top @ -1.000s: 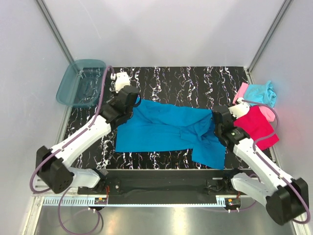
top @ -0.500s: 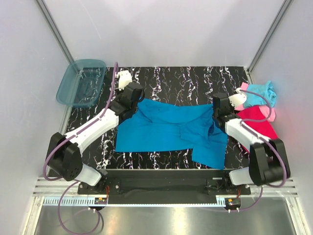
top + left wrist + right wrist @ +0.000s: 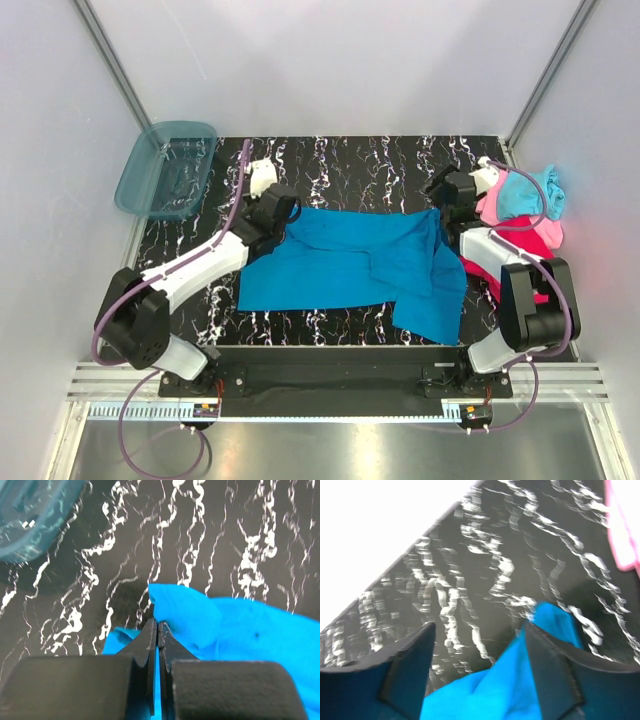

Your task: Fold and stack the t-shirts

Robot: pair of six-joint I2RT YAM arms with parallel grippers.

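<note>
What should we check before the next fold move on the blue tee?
1. Left hand gripping the blue tee at its far-left corner: ok, shut on cloth.
2. Right hand gripping the far-right corner: not ok, jaws apart, cloth loose beneath.
3. Tee lying flat: not ok, creased, near-right part bunched.
4. Teal bin apart from the tee: ok.
5. Right arm clear of the pile of other tees: cannot tell, it overlaps the pile from above.
</note>
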